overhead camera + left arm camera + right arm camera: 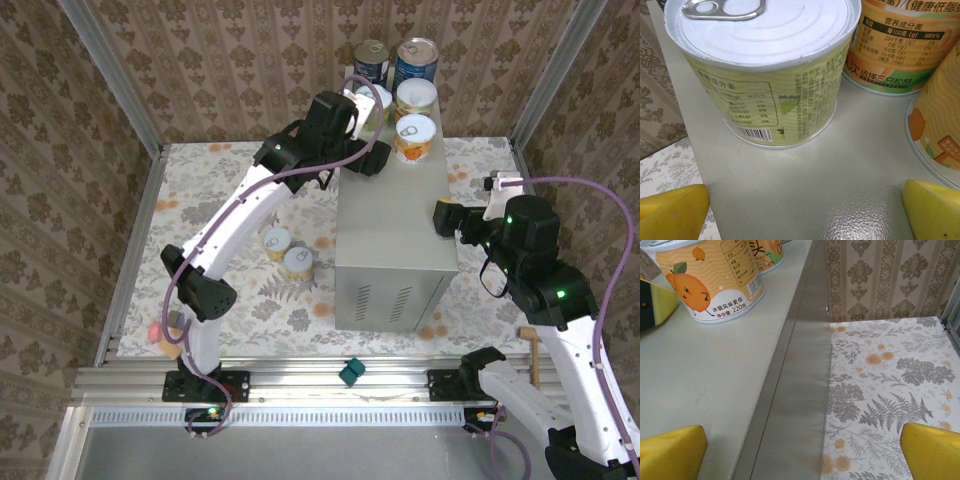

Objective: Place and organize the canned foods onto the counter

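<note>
Top external view looks down on the counter (395, 225), a tall grey metal box standing on a floral floor surface (220, 190) between two robot arms. Five of the canned foods are already upright on its flat top, bunched at the far end. Two dark blue cans (372, 62) sit side by side at the back, and three white-lidded cans (413, 137) stand just in front of them. Two floor cans (298, 263), also white-lidded, stand touching each other on the floral surface just left of the counter. The left gripper (362, 152) hangs at the counter's left edge, near the cluster. In the left wrist view its yellow fingertips (672, 212) are spread wide with nothing between them. A green-labelled can (765, 70) stands just ahead of them, close to the counter's left edge, with an orange-labelled can (900, 45) beside it. The right gripper (446, 217) sits at the counter's right edge. In the right wrist view its jaws are also wide and empty, one fingertip over the counter top and the other over the floor. The task looks well past halfway: the two floor cans have yet to be lifted up, and the cluster may need straightening into neater rows.
</note>
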Robot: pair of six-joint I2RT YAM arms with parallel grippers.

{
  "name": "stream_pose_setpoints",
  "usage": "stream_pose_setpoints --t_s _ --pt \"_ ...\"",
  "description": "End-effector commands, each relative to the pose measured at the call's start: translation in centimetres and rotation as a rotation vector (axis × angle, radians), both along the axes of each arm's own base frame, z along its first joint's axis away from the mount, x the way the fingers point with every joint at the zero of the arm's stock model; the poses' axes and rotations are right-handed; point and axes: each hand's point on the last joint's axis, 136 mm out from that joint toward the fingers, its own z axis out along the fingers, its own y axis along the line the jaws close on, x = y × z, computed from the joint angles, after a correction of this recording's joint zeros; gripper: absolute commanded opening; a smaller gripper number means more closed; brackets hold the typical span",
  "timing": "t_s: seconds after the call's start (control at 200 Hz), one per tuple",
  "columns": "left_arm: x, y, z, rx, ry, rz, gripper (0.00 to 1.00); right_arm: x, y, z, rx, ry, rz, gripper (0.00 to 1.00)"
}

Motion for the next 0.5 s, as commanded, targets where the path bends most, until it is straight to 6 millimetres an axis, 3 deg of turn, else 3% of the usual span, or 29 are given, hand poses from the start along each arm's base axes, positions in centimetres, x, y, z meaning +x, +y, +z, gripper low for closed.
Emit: stream_pose_setpoints --t_s 0.0,0.495 --pt "0.09 -0.96 -1.29 -0.002 0.046 -0.025 1.00 -0.76 -1.30 -1.59 -0.036 0.062 -0.055 1.00" --pt "-0.39 -1.64 -0.66 -0.045 0.083 -0.057 1.00 -0.78 -1.21 -2.02 -0.032 0.065 -0.051 1.00"
